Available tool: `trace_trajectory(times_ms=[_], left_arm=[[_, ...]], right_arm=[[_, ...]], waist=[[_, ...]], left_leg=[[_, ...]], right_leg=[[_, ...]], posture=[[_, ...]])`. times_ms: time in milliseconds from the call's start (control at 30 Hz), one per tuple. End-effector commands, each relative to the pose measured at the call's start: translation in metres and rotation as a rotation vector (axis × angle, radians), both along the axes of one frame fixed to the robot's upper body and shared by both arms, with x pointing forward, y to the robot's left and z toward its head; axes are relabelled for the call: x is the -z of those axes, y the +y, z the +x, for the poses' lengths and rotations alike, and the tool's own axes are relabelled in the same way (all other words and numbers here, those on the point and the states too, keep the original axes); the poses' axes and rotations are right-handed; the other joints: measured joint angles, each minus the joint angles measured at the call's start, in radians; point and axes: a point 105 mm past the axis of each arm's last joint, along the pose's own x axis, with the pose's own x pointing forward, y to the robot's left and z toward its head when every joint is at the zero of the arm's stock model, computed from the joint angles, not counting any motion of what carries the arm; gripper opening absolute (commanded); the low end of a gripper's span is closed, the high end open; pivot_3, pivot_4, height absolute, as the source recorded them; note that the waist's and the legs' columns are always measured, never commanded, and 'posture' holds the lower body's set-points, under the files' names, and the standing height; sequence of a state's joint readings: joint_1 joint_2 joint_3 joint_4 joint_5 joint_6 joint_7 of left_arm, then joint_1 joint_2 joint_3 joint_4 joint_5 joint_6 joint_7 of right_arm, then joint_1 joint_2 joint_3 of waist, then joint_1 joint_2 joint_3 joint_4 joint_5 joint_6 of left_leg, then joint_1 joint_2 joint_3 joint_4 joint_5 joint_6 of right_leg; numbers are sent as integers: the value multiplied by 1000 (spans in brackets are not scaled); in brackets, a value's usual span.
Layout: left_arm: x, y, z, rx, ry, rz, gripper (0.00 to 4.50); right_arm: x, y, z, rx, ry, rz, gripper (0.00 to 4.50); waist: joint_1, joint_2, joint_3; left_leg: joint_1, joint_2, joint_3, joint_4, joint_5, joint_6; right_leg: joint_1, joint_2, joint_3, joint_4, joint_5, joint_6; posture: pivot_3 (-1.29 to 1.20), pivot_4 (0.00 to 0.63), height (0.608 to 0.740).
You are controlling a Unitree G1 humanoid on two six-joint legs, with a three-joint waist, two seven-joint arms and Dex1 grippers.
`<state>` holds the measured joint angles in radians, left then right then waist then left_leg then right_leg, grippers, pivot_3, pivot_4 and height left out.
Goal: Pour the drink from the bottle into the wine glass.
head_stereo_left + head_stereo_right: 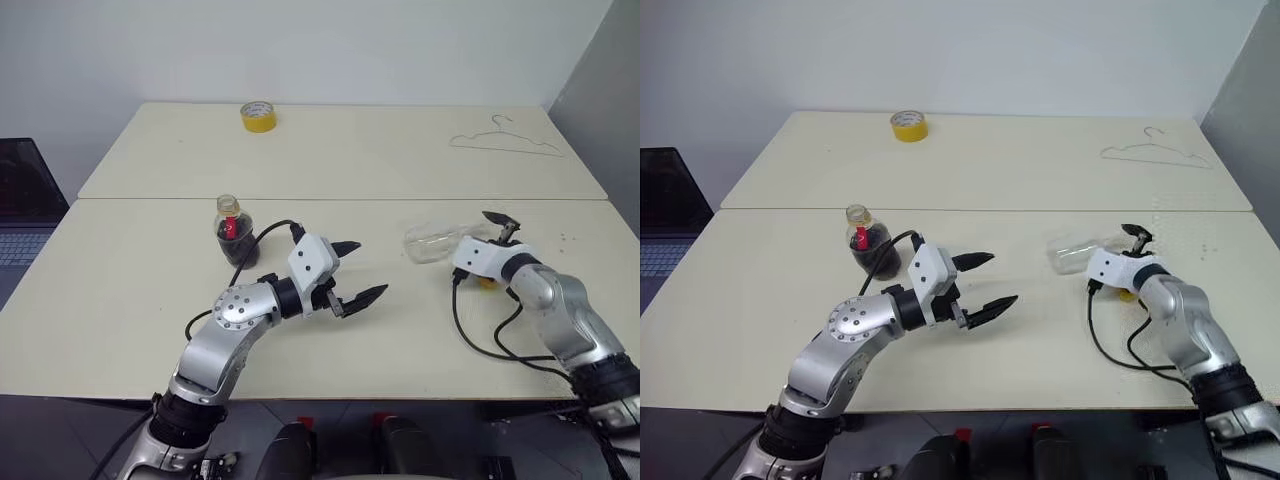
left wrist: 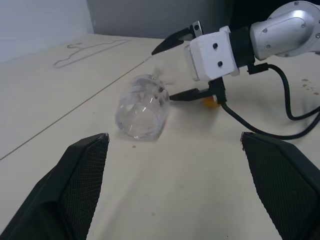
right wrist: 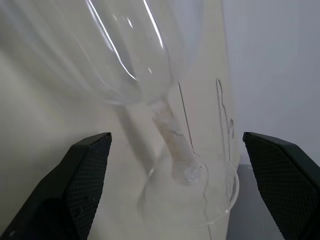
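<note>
The bottle (image 1: 230, 230) stands upright left of the table's middle, holding dark drink (image 1: 233, 245), and its neck shows no cap. The wine glass (image 1: 433, 241) lies on its side at the right, its bowl mouth facing my left gripper. My right gripper (image 2: 162, 75) is open, with one finger above the glass's stem (image 3: 172, 140) and one below it. The round foot (image 3: 216, 197) lies just beyond. A small yellow thing (image 1: 487, 283) lies on the table under that gripper. My left gripper (image 1: 366, 268) hangs open and empty between bottle and glass.
A yellow tape roll (image 1: 258, 116) sits at the far edge and a wire hanger (image 1: 505, 141) at the far right. A laptop (image 1: 22, 205) stands off the table's left side. A seam (image 1: 340, 199) joins the two tabletops. Black cables trail from both wrists.
</note>
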<state>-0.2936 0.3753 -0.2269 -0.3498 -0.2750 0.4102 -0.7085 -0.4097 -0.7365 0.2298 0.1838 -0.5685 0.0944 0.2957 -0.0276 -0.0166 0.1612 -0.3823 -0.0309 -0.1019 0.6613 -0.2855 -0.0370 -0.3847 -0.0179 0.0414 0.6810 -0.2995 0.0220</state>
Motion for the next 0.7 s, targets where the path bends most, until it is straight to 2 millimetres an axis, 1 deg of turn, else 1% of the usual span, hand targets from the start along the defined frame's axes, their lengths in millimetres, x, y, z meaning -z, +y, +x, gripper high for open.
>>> trace_trajectory(times_ms=[33, 133, 233, 400, 467, 533, 700], left_arm=[[-12, 1, 1, 2, -38, -21, 4457], [-12, 1, 2, -2, -39, -21, 4457], [-13, 1, 2, -7, -40, -26, 4457], [-12, 2, 3, -16, -40, -24, 4457], [-12, 3, 3, -25, -40, -23, 4500], [-12, 4, 4, -32, -40, -21, 4500], [-12, 8, 6, -55, -42, -21, 4500]], right_arm=[[-5, -10, 10, -2, -28, -63, 4500], [-2, -15, 17, -5, -25, -96, 4500], [0, -15, 25, -10, -35, -106, 4500], [1, -7, 34, -38, -64, -123, 4500], [0, -2, 38, -48, -76, -119, 4101], [1, 3, 41, -56, -86, -120, 3529], [2, 7, 43, -59, -108, -106, 1736]], waist=[[0, 0, 0], [-1, 0, 0], [-2, 0, 0], [-4, 0, 0], [-4, 0, 0], [-5, 0, 0], [-4, 0, 0]], left_leg=[[0, 0, 0, 0, 0, 0], [1, 0, 2, 0, 0, 0], [1, 0, 2, 0, 0, 0], [1, 0, 2, 1, 0, 0], [1, 0, 2, 1, 0, 0], [1, 1, 3, 0, 0, 0], [1, 0, 3, 1, 0, 0]], right_leg=[[0, 0, 0, 0, 0, 0], [0, 0, 1, 0, 0, 0], [0, 0, 1, 1, 0, 0], [0, 0, 2, 1, 0, 0], [0, 0, 2, 1, 0, 0], [0, 0, 2, 1, 0, 0], [0, 0, 2, 1, 0, 0]], posture=[[0, 150, 740], [0, 150, 740], [0, 150, 740], [0, 150, 740], [0, 150, 740], [0, 150, 740], [0, 150, 740]])
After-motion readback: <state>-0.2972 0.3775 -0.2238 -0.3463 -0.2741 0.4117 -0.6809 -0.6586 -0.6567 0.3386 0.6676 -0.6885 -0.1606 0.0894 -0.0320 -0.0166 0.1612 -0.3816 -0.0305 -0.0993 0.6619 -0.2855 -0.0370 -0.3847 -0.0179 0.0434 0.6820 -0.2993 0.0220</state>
